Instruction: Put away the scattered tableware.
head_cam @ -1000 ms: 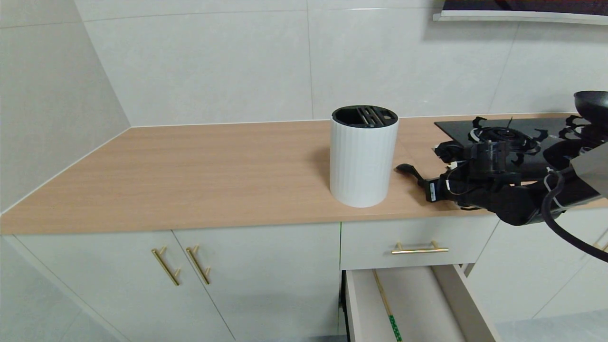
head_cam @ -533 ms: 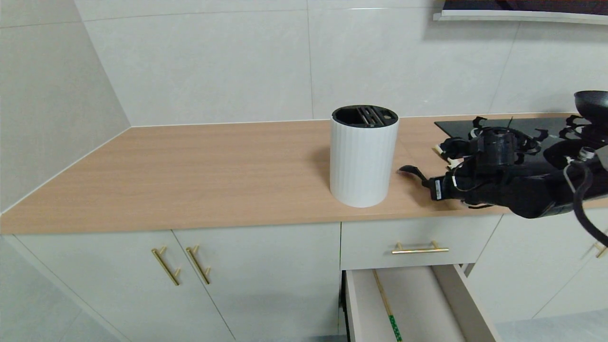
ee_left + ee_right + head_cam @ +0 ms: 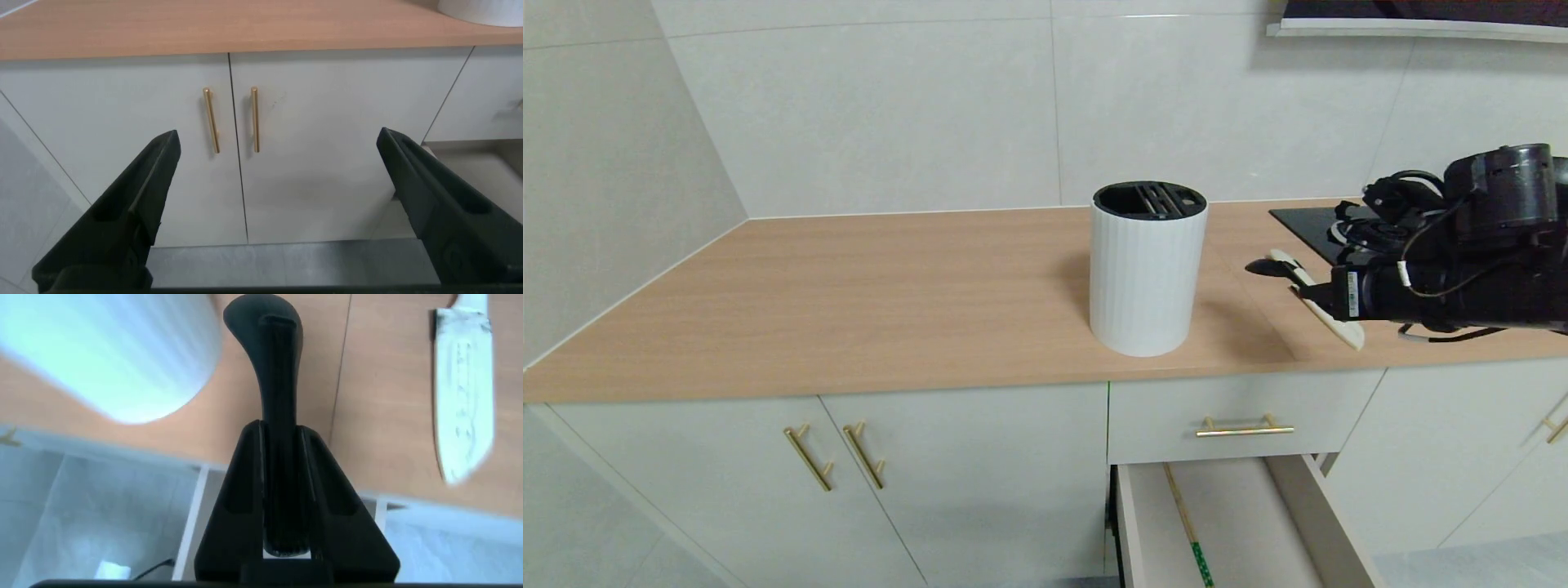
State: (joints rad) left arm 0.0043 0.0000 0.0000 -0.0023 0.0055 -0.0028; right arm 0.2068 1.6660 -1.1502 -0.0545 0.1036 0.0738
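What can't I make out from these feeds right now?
- Black-handled utensil in the right gripper: gripped part partly hidden by that gripper, both views.
- White blade on the wooden counter: partly covered by the gripper in head view, far end cut off by right wrist view's edge.
- White ribbed cylindrical holder: slot contents too dark, head view.

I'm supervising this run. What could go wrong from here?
The right gripper is shut on a black handle close to the white holder; a swing could knock it over. The white knife lies near the front edge of the countertop and could get brushed off.
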